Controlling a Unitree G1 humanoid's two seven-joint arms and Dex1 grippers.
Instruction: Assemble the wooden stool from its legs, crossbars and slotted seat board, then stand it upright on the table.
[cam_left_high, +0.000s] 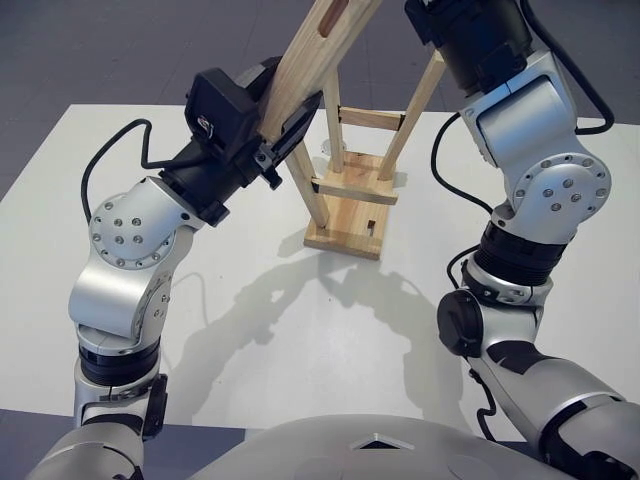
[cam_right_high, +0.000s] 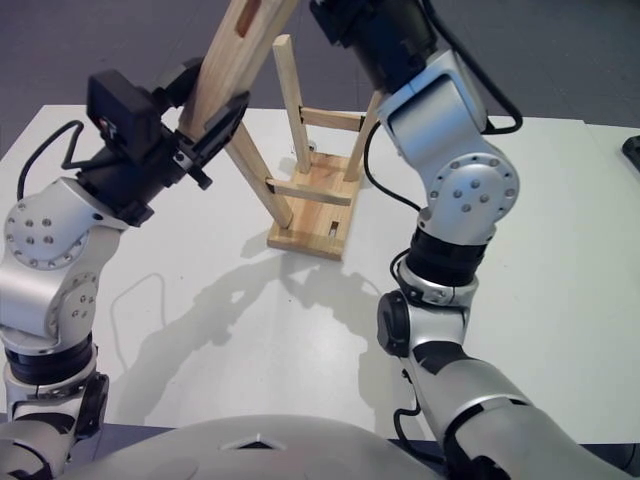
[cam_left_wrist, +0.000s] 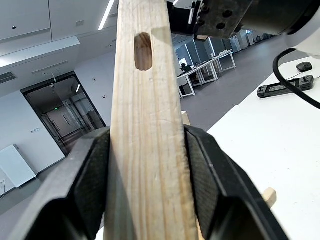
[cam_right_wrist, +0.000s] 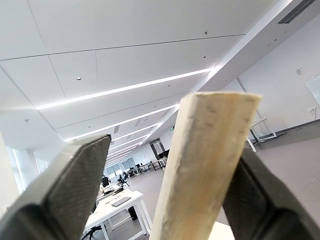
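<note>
Pale wooden stool (cam_left_high: 345, 235) stands inverted; left claw (cam_left_wrist: 149, 190) clenches slotted leg (cam_left_wrist: 145, 100), right claw (cam_right_wrist: 165, 200) is open around its far end.

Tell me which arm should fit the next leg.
Left. The left gripper is shut on the slotted leg, tilted near the seat board; the right gripper sits open around the far end of the same leg.

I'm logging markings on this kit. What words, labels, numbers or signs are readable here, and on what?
Nothing reads clearly.
Small white mark on the black housing of the left gripper: too small to read.
Green sign above the dark doorway: too blurred.
Pale wooden leg held by that gripper: bare wood, no print.
</note>
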